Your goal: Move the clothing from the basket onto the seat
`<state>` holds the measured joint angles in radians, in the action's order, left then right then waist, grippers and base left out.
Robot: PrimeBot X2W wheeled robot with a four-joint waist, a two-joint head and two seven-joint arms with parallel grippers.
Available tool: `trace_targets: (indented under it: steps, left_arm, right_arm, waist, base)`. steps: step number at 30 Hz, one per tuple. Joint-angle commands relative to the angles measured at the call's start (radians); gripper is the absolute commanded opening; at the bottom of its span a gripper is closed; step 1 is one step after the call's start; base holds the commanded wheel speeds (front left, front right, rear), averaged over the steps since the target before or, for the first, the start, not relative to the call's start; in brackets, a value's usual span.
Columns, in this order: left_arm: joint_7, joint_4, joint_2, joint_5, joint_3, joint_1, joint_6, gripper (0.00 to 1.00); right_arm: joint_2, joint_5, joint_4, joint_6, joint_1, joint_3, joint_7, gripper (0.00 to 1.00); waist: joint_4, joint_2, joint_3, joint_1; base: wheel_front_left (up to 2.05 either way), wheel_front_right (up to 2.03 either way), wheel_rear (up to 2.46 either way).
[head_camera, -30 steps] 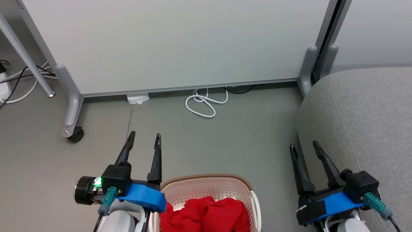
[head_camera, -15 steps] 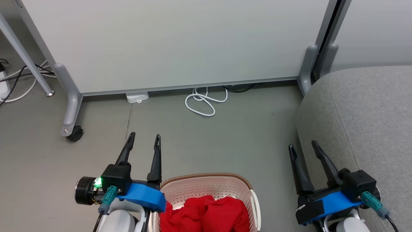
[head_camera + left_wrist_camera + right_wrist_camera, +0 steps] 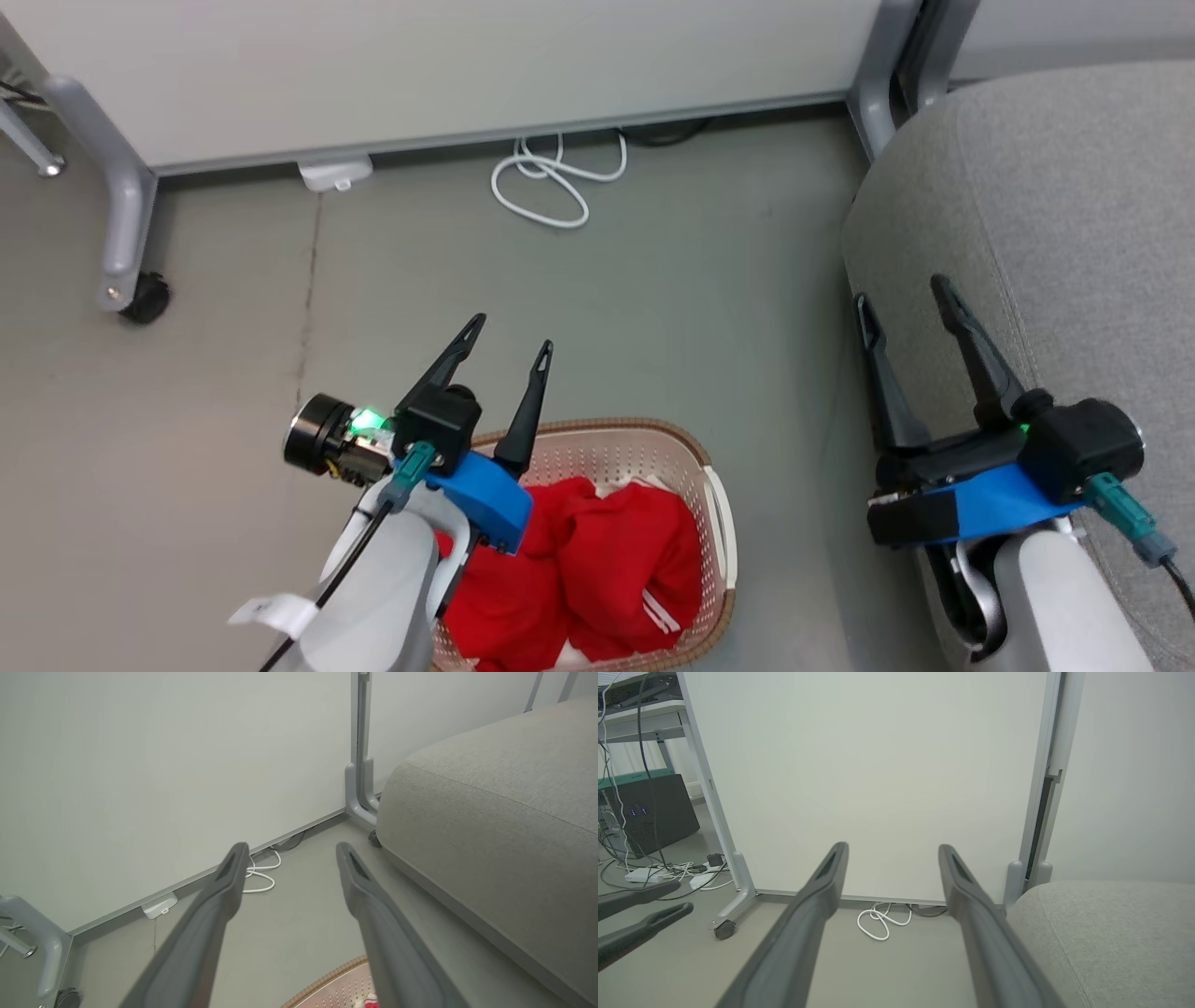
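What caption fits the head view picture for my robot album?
Left pincer open by the basket of red clothing; right pincer open near the grey seat.

left hand [image 3: 513, 332] and right hand [image 3: 898, 289] both point forward, fingers spread wide apart and empty

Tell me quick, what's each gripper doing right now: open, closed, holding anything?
Left gripper: jaws open, holding nothing.
Right gripper: jaws open, holding nothing.
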<state>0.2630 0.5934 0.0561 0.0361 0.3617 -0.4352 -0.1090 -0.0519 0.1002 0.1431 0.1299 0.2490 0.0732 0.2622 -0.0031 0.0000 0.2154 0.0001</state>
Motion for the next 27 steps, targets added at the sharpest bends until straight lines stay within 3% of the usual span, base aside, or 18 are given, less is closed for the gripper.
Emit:
trace_targets:
  steps: [1,12,21,27]
  left_arm:
    - [0.003,0.034,0.007,-0.015,0.022,-0.044,-0.008,1.0]
    - [0.003,0.296,0.006,-0.036,0.238,-0.266,-0.021,1.0]
    - [0.001,0.531,0.003,0.052,0.455,-0.417,-0.021,1.0]
    - [-0.025,0.626,0.021,0.141,0.532,-0.514,-0.021,1.0]
  right_arm:
    - [-0.011,-0.007,-0.015,0.002,0.04,0.0,0.004,1.0]
    - [-0.041,-0.011,-0.083,0.001,0.182,0.013,0.004,1.0]
    - [-0.052,-0.016,-0.127,0.001,0.252,0.028,0.004,1.0]
    - [-0.058,-0.02,-0.165,0.001,0.278,0.024,0.004,1.0]
  waist:
    - [-0.036,0.0,0.109,-0.0001]
    - [-0.093,0.0,0.345,-0.0001]
    - [-0.127,0.0,0.508,-0.0001]
    - [-0.15,0.0,0.618,-0.0001]
  base:
    - [0.0,0.0,0.0]
    - [0.0,0.0,0.0]
    - [0.0,0.0,0.0]
    - [0.0,0.0,0.0]
